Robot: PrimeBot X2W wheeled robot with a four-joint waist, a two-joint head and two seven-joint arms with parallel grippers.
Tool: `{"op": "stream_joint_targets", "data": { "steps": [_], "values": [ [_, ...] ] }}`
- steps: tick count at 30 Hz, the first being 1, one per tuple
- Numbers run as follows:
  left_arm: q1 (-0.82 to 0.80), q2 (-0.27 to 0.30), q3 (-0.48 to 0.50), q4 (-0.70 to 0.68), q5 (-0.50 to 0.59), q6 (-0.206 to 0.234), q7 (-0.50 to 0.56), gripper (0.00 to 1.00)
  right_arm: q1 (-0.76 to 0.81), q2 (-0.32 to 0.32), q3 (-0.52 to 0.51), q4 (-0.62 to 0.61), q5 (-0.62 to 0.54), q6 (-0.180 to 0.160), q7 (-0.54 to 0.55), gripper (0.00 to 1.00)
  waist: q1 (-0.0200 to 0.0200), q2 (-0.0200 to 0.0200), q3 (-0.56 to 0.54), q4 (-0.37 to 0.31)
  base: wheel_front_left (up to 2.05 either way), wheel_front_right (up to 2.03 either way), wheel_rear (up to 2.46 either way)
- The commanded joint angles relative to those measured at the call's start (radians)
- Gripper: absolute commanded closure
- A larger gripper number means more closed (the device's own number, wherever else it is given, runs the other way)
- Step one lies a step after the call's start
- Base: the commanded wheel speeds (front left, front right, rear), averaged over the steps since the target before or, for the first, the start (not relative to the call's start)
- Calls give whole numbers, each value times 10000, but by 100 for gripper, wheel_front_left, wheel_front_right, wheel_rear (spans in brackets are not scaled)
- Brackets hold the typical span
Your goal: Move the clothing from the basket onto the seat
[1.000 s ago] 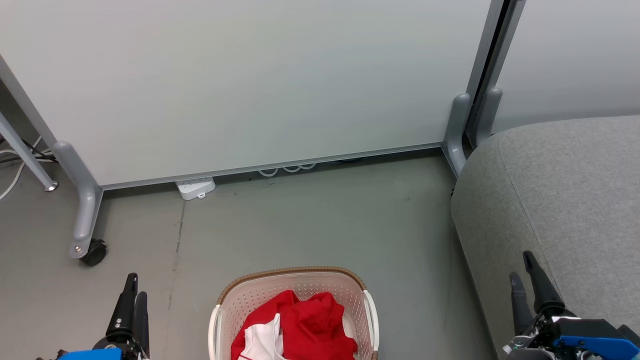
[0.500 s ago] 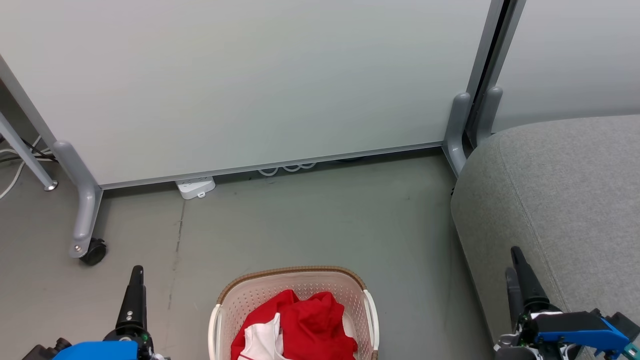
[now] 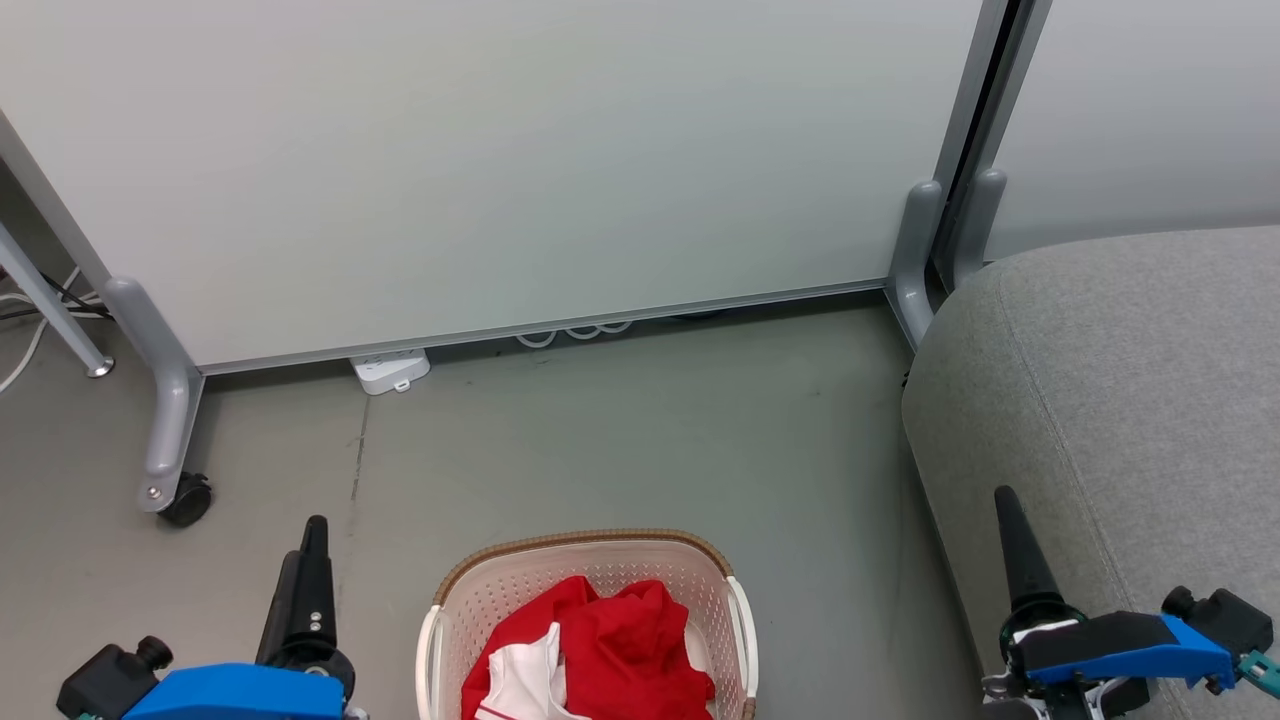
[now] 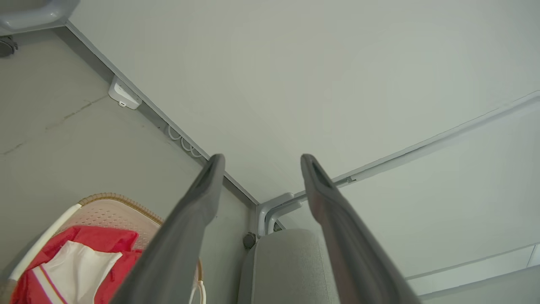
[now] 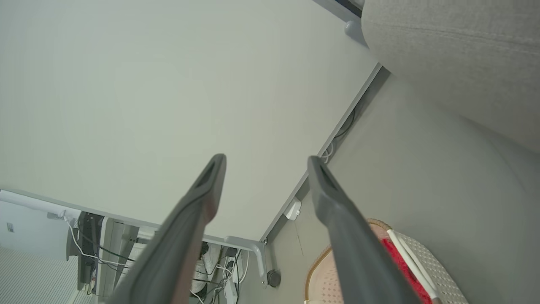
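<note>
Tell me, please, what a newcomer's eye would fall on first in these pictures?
The eye goes first to the bright red clothing, with a white panel, heaped in the cream basket on the floor at bottom centre. Next come the grey seat at right and the pale partition behind. The left claw and right claw flank the basket, open and empty.

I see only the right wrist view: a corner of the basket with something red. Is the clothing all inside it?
Observer: As far as the head view shows, yes: the clothing, red with a white panel, lies heaped inside the basket.
Operator: Is the left claw holding anything?
Observer: No. The left claw is open and empty, left of the basket.
Operator: Where does my right claw stand?
Observer: The right claw is right of the basket, at the near edge of the seat; contact I cannot tell.
</note>
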Motion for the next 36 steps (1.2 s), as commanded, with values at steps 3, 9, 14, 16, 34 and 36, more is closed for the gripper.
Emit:
{"op": "stream_joint_targets", "data": {
  "steps": [3, 9, 14, 16, 34, 36],
  "values": [
    [-52, 106, -122, -237, 867, 80, -182, 0, -339, -42, 87, -189, -829, 2, -100, 0, 0, 0, 10, -2, 0, 0, 0],
    [-40, 114, -272, -312, 1950, 167, -389, 0, -319, -48, 162, -314, -1884, 3, -195, 0, 0, 0, 36, -4, 0, 0, 0],
    [-34, 119, -354, -322, 2726, 214, -558, 0, -310, -52, 220, -396, -2587, 3, -270, 0, 0, 0, 56, -3, 0, 0, 0],
    [-29, 121, -378, -337, 2996, 236, -622, 0, -304, -54, 235, -408, -2848, 3, -289, 0, 0, 0, 61, -4, 0, 0, 0],
    [90, 141, -588, -339, 5009, 297, -1152, 0, -279, -67, 369, -495, -4983, 2, -498, 0, 0, 0, 47, -41, 0, 0, 0],
    [99, 142, -620, -301, 5194, 305, -1195, 0, -272, -68, 368, -504, -5191, 2, -519, 0, 0, 0, 44, -40, 0, 0, 0]
  ]
}}
